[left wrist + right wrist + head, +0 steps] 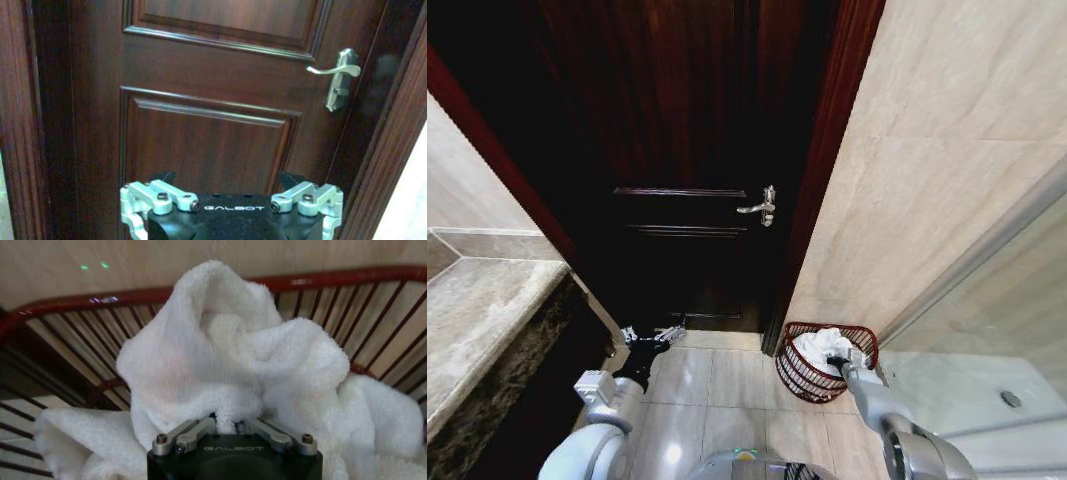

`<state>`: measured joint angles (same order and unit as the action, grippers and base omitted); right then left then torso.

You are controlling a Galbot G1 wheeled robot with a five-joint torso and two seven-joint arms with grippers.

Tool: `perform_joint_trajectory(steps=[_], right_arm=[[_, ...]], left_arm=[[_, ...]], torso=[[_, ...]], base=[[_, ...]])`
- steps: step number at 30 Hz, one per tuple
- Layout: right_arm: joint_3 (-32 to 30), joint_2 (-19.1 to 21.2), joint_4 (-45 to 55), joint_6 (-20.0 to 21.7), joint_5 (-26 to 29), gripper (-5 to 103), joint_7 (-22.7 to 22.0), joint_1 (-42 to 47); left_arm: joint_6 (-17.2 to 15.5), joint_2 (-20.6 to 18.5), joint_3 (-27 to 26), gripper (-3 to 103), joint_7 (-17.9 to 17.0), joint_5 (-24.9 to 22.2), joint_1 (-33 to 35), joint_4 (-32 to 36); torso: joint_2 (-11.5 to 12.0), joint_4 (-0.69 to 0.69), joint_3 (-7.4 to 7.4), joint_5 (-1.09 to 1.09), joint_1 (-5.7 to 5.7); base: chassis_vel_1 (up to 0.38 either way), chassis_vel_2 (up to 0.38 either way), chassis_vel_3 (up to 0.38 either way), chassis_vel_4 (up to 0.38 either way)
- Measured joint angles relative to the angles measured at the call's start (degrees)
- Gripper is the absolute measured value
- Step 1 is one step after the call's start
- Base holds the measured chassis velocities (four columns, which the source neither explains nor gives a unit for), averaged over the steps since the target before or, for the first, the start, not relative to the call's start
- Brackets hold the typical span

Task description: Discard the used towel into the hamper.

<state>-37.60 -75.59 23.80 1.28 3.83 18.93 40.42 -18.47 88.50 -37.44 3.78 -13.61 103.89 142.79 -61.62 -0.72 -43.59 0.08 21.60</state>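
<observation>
The towel (233,370) is white, thick terry cloth with a soft looped pile, and it stands bunched up in folds with one peak in the middle. It sits inside the hamper (799,372), partly over the rim, and the right gripper (227,426) holds it: the jaws are clenched on a small fold of the cloth just in front of the black gripper body. In the head view the right gripper (839,359) is above the opening of the hamper, with the towel (819,345) as a white heap under and around it.

The hamper (73,335) is D-shaped and reddish-brown, made of thin straight slats with open gaps between them and a smooth glossy rim. It gets narrower toward the base. It stands on the tiled floor (717,385) against the beige stone wall, between the dark wooden door (677,150) and the glass shower screen.

The left gripper (653,336) hangs low near the bottom of the door, apart from the hamper. Its jaws are released, the metal fingers (160,192) spread wide. The door (213,125) has raised panels and a silver lever handle (337,75). A grey marble tabletop (477,320) is at the robot's left.
</observation>
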Motion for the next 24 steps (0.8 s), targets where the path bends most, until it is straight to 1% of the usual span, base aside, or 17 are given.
perform_joint_trajectory(steps=[1,4,5,8,9,11,12,13,14,16,17,19,21,22,24], right_arm=[[0.0,0.0,0.0,0.0,0.0,3,0.0,0.0],[4.87,2.54,13.66,2.09,6.96,19,0.92,7.88],[4.87,2.54,13.66,2.09,6.96,19,0.92,7.88],[6.63,4.52,22.47,3.65,10.34,35,1.01,13.43],[6.63,4.52,22.47,3.65,10.34,35,1.01,13.43],[6.86,5.49,27.51,4.72,11.79,46,0.85,16.63],[6.87,5.79,29.22,5.02,12.29,46,0.76,17.65],[6.86,6.18,31.22,5.25,12.79,52,0.65,18.87],[6.86,6.18,31.22,5.25,12.79,52,0.65,18.87],[6.41,7.12,35.9,5.56,13.51,62,0.53,21.59],[6.41,7.12,35.9,5.56,13.51,62,0.53,21.59],[5.49,7.88,39.98,5.54,13.96,74,0.39,24.16],[4.42,8.28,43.84,5.16,14.86,84,0.11,26.67],[4.42,8.28,43.84,5.16,14.86,84,0.11,26.67],[2.59,8.38,49.13,3.24,16.0,94,-0.05,30.21]], left_arm=[[0.0,0.0,0.0,100,0.0,0.0,0.0,0.0],[0.0,-0.02,0.0,100,0.01,0.0,0.0,0.0],[0.0,-0.02,0.0,100,0.01,0.0,0.0,0.0],[0.0,0.01,0.0,100,0.0,0.0,0.0,0.0],[0.0,0.01,0.0,100,0.0,0.0,0.0,0.0],[0.0,0.0,0.0,100,0.0,0.0,0.0,0.0],[0.0,0.0,0.0,100,0.0,0.0,0.0,0.0],[0.0,0.0,0.0,100,0.0,0.0,0.0,0.0],[0.0,0.0,0.0,100,0.0,0.0,0.0,0.0],[0.0,0.0,0.0,100,0.0,0.0,0.0,0.0],[0.0,0.0,0.0,100,0.0,0.0,0.0,0.0],[0.0,0.0,0.0,100,0.0,0.0,0.0,0.0],[0.0,0.0,0.0,100,0.0,0.0,0.0,0.0],[0.0,0.0,0.0,100,0.0,0.0,0.0,0.0],[0.0,0.0,0.0,100,0.0,0.0,0.01,0.0]], torso=[[0.0,0.0,0.0,0.0,0.0],[-0.1,0.0,-0.04,-0.02,0.03],[-0.1,0.0,-0.04,-0.02,0.03],[-0.17,0.01,-0.06,-0.03,0.05],[-0.17,0.01,-0.06,-0.03,0.05],[-0.22,0.01,-0.09,-0.05,0.08],[-0.23,0.01,-0.09,-0.05,0.08],[-0.25,0.0,-0.1,-0.05,0.09],[-0.25,0.0,-0.1,-0.05,0.09],[-0.29,0.01,-0.12,-0.07,0.11],[-0.29,0.01,-0.12,-0.07,0.11],[-0.31,0.0,-0.13,-0.08,0.12],[-0.33,0.02,-0.15,-0.07,0.13],[-0.33,0.02,-0.15,-0.07,0.13],[-0.35,0.02,-0.16,-0.08,0.14]], base=[[0.0,0.0,0.0,0.0],[0.0,0.0,0.0,0.0],[0.0,0.0,0.0,0.0],[0.0,0.0,0.0,0.0],[0.0,0.0,0.0,0.0],[0.0,0.0,0.0,0.0],[0.0,0.0,0.0,0.0],[0.0,0.0,0.0,0.0],[0.0,0.0,0.0,0.0],[0.0,0.0,0.0,0.0],[0.0,0.0,0.0,0.0],[0.0,0.0,0.0,0.0],[0.0,0.0,0.0,0.0],[0.0,0.0,0.0,0.0],[0.0,0.0,0.0,0.0]])
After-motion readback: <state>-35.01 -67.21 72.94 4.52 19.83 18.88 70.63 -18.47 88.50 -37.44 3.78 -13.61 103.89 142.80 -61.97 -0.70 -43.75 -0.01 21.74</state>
